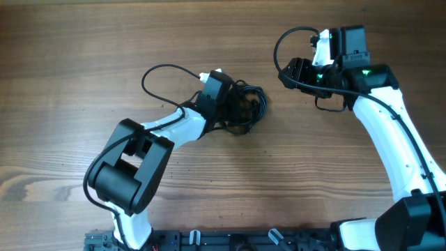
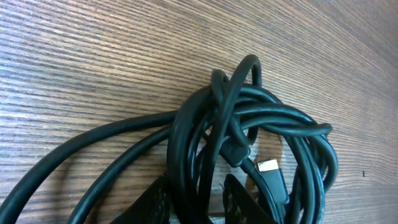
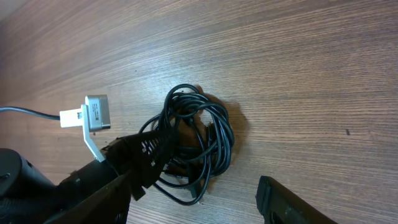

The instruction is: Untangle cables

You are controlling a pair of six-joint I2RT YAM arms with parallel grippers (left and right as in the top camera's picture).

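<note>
While the cables sat bunched in a tight little coil roughly mid-tabletop, the left gripper was right down on the bundle. Its jaws sat either side of a couple of strands on the near edge of the coil. Honestly I couldn't tell whether they were actually pinching the strands or just straddling them, since a sliver of wood showed beside one finger.

The right gripper hung well apart from the coil, off to the coil's right. Its jaws stood wide and had nothing between them, with bare wood from there to the bundle. So the left arm was clearly the nearer one, and the coil lay to the left of the right gripper.

The bundle was pretty much round, so it had no real long axis to line up on. In the left wrist view two strands trailed out toward the lower left, and a small plug poked out inside the loops. My guess was that whatever came next hinged on the right arm crossing that gap to grab the far side.
</note>
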